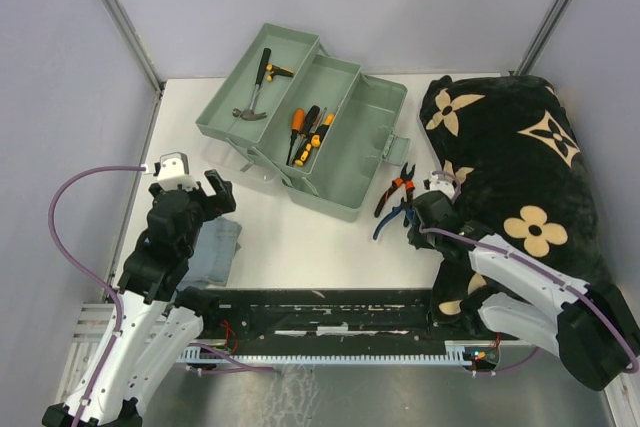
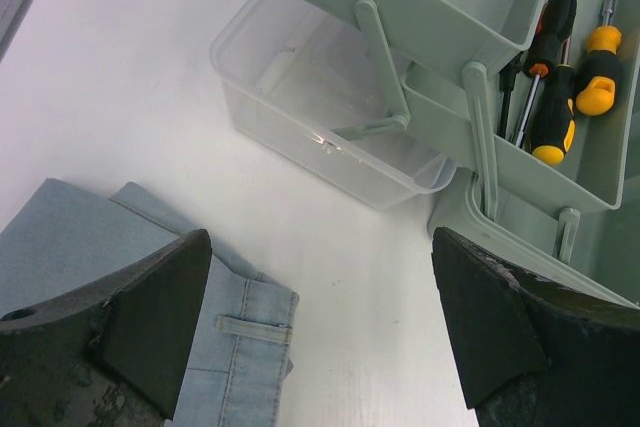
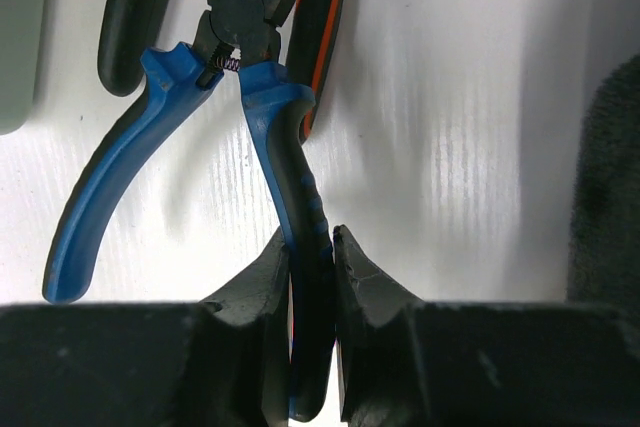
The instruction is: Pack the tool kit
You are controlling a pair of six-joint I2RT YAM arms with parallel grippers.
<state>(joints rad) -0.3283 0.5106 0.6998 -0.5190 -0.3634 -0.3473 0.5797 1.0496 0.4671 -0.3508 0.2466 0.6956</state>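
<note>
Grey-green toolbox [image 1: 362, 162] — hammer [image 1: 256, 90] in outer tray [image 1: 289, 53], screwdrivers [image 1: 306, 133] in middle tray [image 1: 336, 81].

Folded cloth [image 1: 216, 250] by the left edge, black blanket [image 1: 520, 162] heaped along the right!

And there the pale grey-blue cloth lay flat on the white tabletop [image 1: 300, 242], near the near-left corner, folded, with a stitched seam and a small loop showing up close like denim. Over on the right, the dark plush blanket with its beige flower marks was bunched from the far-right corner down toward the near edge, covering that whole side. A black strip [image 1: 320, 309] ran along the near edge, with a white slotted rail [image 1: 330, 352] just below it.
</note>
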